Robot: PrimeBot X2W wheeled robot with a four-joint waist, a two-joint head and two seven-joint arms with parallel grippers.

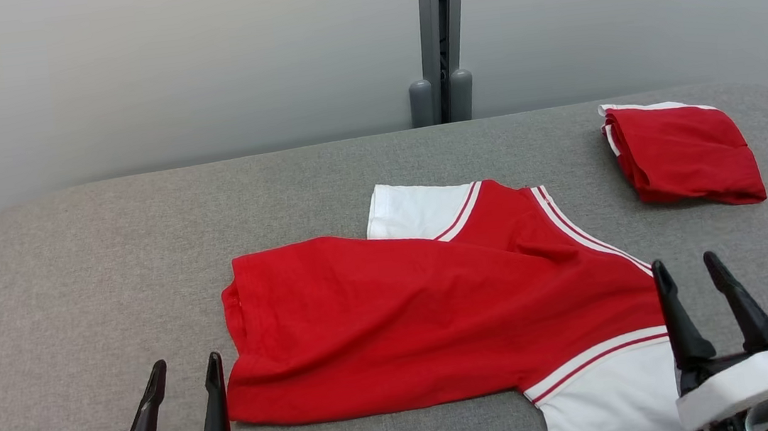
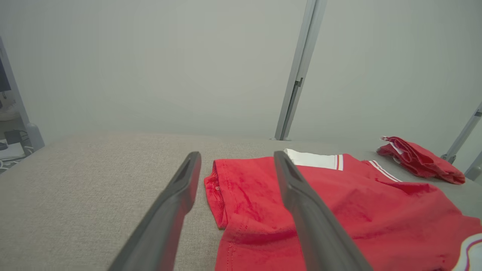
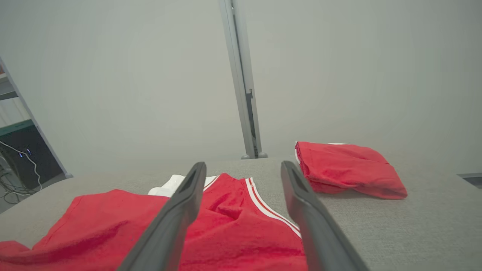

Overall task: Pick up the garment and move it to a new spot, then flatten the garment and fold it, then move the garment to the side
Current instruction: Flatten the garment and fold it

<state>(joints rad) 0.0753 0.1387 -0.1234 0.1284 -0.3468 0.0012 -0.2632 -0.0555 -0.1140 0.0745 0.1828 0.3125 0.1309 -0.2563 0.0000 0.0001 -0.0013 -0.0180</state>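
A: Head view, entry. The grey table [image 1: 76, 276] carries everything. The garment [image 1: 401, 313] (red, white sleeves with striped trim) lies spread at the middle-front, rumpled, with a crease across the upper part.

B: Long axis?

A: It runs left to right across the table, hem end at the left and sleeves toward the right. A second red garment, folded [image 1: 688, 155], sits at the far right, well apart.

B: End effectors?

A: Both have fingers apart and hold nothing. The left end effector [image 1: 186, 360] sits just beside the hem's near corner, with cloth ahead and to its right (left wrist view agrees). The right end effector [image 1: 685, 259] stands at the near white sleeve's edge, with cloth ahead and to its left.

B: Which is nearer?

A: The right, I judge. It overlaps the sleeve, but it is well above the cloth.

B: Containers?

A: None to log.

B: Stage?

A: Flattening looks unfinished. Each arm has one end of the long axis within reach.
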